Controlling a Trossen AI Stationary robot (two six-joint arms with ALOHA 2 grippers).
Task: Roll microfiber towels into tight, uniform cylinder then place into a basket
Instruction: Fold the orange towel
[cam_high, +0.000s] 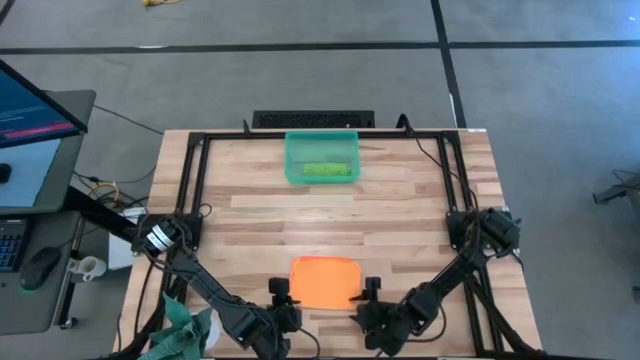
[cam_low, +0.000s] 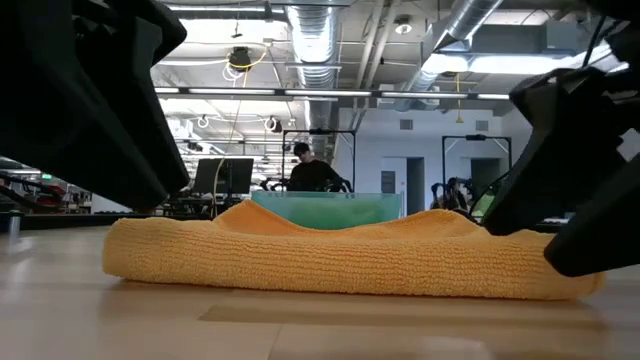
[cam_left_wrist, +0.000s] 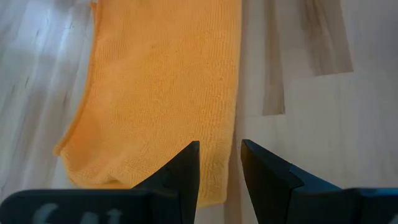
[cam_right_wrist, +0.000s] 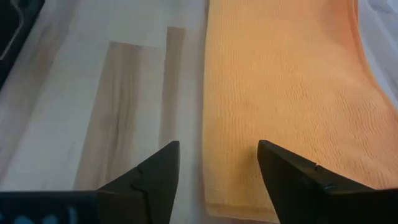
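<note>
The orange towel (cam_high: 323, 281) lies flat near the table's front edge, folded to a thick pad in the low view (cam_low: 350, 255). My left gripper (cam_left_wrist: 221, 163) hovers open over the towel's left edge near its front corner, one finger over cloth and one over bare wood. My right gripper (cam_right_wrist: 217, 163) stands part open over the towel's right edge in the same way. The basket (cam_high: 321, 158) sits at the far middle of the table with a rolled lime green towel (cam_high: 328, 171) lying in it.
A dark teal cloth (cam_high: 185, 325) hangs at the table's front left corner. Bare wood (cam_high: 330, 220) lies between the orange towel and the basket. A black frame (cam_high: 190, 180) runs along the table's sides. A person (cam_low: 312, 172) sits in the room beyond.
</note>
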